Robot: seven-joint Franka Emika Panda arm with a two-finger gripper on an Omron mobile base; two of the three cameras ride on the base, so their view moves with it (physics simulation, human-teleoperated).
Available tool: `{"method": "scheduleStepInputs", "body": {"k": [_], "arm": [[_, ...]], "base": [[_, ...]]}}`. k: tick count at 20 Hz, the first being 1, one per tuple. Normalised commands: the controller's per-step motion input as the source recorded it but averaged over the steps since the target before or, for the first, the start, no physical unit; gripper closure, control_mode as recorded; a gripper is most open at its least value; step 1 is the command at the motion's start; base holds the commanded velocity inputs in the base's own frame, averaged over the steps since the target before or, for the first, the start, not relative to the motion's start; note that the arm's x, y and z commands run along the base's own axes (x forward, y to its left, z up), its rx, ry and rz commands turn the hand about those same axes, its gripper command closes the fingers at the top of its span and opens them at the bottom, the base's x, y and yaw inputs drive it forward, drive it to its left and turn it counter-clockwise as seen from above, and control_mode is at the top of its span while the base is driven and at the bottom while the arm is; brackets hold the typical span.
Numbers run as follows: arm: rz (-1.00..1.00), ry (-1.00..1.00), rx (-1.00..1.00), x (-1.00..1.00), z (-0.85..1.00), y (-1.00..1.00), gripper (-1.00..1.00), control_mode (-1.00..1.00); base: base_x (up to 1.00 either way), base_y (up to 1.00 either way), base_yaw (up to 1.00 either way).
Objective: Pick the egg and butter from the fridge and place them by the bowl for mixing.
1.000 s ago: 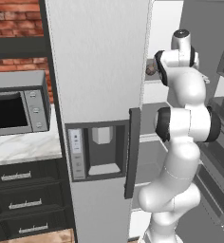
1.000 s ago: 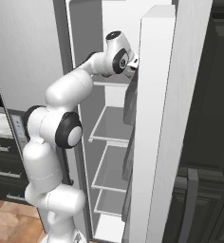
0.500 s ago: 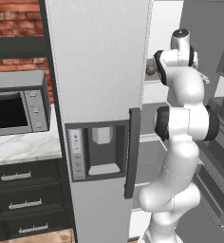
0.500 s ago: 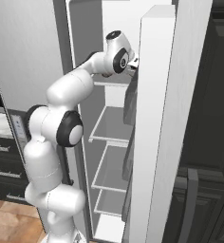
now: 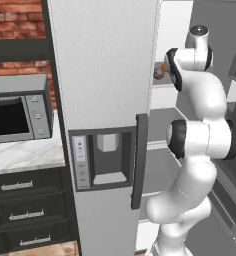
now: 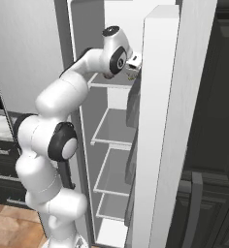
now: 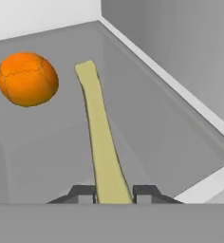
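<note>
Microwave (image 5: 17,114): is being shown at the far left of the left base view, seated on a pale marbled counter (image 5: 20,155) under a red brick wall (image 5: 17,20).
Drawers (image 5: 25,215): dark fronts with light bar handles are being shown below the counter.
Fridge (image 5: 102,75): is being presented as a tall light-grey unit; its left door is standing closed, with the recessed dispenser panel (image 5: 105,157) and the dark vertical handle (image 5: 139,160) on its front. The right door (image 6: 162,131) is being held swung open, edge-on to the right base view.
Fridge interior: white shelves (image 6: 117,131) are being exposed one above another in the right base view.
Arm: is being extended upward from the base and into the open fridge at the level of an upper shelf.
Gripper (image 7: 114,192): is being held closed on the near end of the butter, with one dark fingertip (image 7: 83,192) against each side of it.
Butter (image 7: 99,137): a long pale-yellow stick is being gripped between the fingertips and is reaching away from them over the grey shelf floor (image 7: 171,137).
Egg (image 7: 27,79): a round orange-coloured object is being seen in the hand view, to the left of the butter's far end and apart from it; whether it is resting on the shelf cannot be told.
</note>
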Motion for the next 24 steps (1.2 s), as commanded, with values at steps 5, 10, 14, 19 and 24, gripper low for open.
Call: {"method": "scheduleStepInputs", "body": {"k": [5, 10, 14, 19, 24], "arm": [[0.11, -0.11, 0.00, -0.95, 0.23, 0.24, 1.00, -1.00], [0.00, 0.00, 0.00, -1.00, 0.35, 0.49, 1.00, -1.00], [-0.01, 0.01, 0.03, -1.00, 0.21, 0.33, 1.00, -1.00], [-0.04, 0.12, 0.06, -1.00, 0.05, 0.26, 1.00, -1.00], [-0.02, 0.16, 0.03, -1.00, 0.00, 0.57, 1.00, -1.00]], "base": [[0.00, 0.00, 0.00], [0.00, 0.00, 0.00], [0.00, 0.00, 0.00], [0.00, 0.00, 0.00], [0.00, 0.00, 0.00]]}}
